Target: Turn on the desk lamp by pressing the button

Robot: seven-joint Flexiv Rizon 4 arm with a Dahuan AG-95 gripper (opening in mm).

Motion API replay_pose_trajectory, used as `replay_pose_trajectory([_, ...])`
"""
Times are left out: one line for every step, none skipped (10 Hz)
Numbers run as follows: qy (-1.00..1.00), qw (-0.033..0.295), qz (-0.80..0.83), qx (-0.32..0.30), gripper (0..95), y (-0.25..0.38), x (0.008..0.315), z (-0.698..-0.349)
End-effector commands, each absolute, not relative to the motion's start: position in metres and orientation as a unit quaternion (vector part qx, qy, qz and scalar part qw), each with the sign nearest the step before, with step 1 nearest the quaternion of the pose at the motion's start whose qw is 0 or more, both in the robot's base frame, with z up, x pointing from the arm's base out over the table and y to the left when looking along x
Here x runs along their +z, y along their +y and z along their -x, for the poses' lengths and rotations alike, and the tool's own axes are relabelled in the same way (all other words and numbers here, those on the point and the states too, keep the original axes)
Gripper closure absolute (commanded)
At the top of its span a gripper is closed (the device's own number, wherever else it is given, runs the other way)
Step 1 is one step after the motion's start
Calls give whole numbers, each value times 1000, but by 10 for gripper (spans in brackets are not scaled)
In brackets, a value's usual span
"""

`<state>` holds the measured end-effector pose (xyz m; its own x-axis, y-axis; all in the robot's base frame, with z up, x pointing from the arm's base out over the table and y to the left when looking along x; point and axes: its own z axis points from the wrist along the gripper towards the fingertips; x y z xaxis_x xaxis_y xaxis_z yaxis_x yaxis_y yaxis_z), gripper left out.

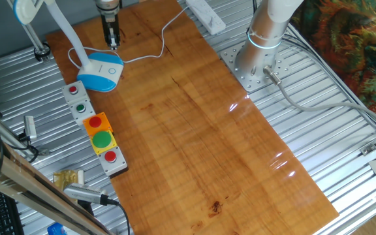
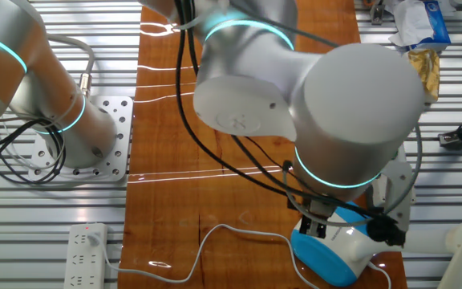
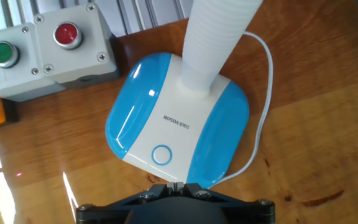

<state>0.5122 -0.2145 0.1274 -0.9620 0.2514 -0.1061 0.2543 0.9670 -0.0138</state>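
The desk lamp's rounded white and blue base (image 1: 103, 72) stands at the far left of the wooden board, with its slanted white arm (image 1: 64, 29) rising to the head (image 1: 25, 10). In the hand view the base (image 3: 213, 124) fills the middle, and the button (image 3: 161, 155) is a small pale ring on its white top. My gripper (image 1: 113, 44) hangs just above the base's edge on the button side. In the hand view its fingertips (image 3: 176, 185) touch each other, shut on nothing, a short way from the button. The other fixed view shows the gripper (image 2: 315, 227) close over the base (image 2: 335, 253).
A row of grey (image 1: 77, 98) and orange (image 1: 100, 132) boxes with red and green buttons lies to the left of the base; two grey ones and part of an orange one show in the hand view (image 3: 48, 46). The white cord (image 1: 155, 49) runs to a power strip (image 1: 204, 14). The arm's mount (image 1: 256, 62) is at the right.
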Motion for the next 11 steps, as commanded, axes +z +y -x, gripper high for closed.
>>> replay_pose_trajectory([990, 55, -127, -10, 950, -218, 118, -518])
replay_pose_trajectory([990, 58, -127, -8, 950, -219, 113, -520])
replay_pose_trajectory([990, 63, -128, 2, 950, -221, 106, -523])
replay_pose_trajectory([990, 63, -128, 10, 950, -221, 102, -524])
replay_pose_trajectory([990, 65, -128, 12, 950, -217, 96, -526])
replay_pose_trajectory([989, 67, -128, 13, 950, -210, 90, -526])
replay_pose_trajectory([989, 69, -128, 13, 950, -205, 86, -526])
replay_pose_trajectory([989, 70, -128, 14, 950, -202, 81, -527])
replay_pose_trajectory([989, 73, -128, 14, 950, -203, 74, -529])
replay_pose_trajectory([989, 75, -128, 15, 950, -204, 71, -531])
replay_pose_trajectory([989, 76, -128, 14, 950, -203, 69, -534])
